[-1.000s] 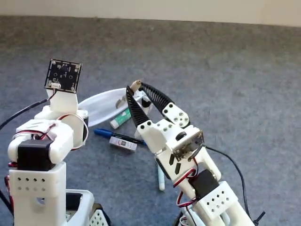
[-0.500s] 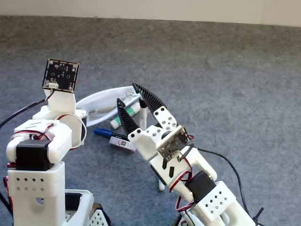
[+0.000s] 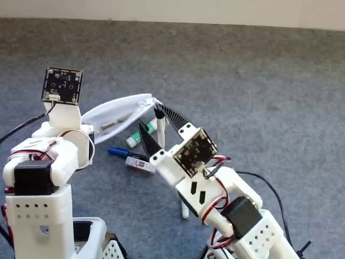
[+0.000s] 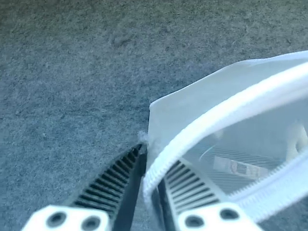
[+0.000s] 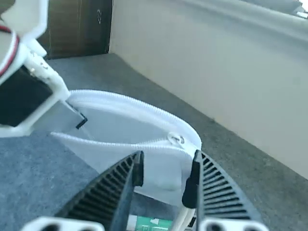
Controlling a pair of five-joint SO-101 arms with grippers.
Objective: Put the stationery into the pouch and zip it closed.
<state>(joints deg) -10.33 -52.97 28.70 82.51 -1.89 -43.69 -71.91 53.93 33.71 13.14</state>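
The white translucent pouch (image 3: 115,112) is held open above the grey carpet, one end raised. My left gripper (image 4: 150,162) is shut on the pouch's zipper edge (image 4: 211,120). My right gripper (image 3: 149,118) hovers at the pouch mouth, part open around the pouch's white strap (image 3: 161,131) that hangs down between its fingers. In the right wrist view the right gripper (image 5: 167,159) faces the pouch (image 5: 120,118) and its zipper pull (image 5: 176,139), with the strap (image 5: 184,211) against one finger. A flat item lies inside the pouch (image 4: 238,168).
Beside the pouch on the carpet lie a green-and-white stick (image 3: 138,137), a blue pen (image 3: 119,152) and a small white block (image 3: 141,164). A white pen (image 3: 184,208) pokes out beneath the right arm. A pale wall (image 5: 216,72) stands beyond the carpet.
My right gripper has turned and part opened at the pouch mouth. The left arm shifted slightly left.
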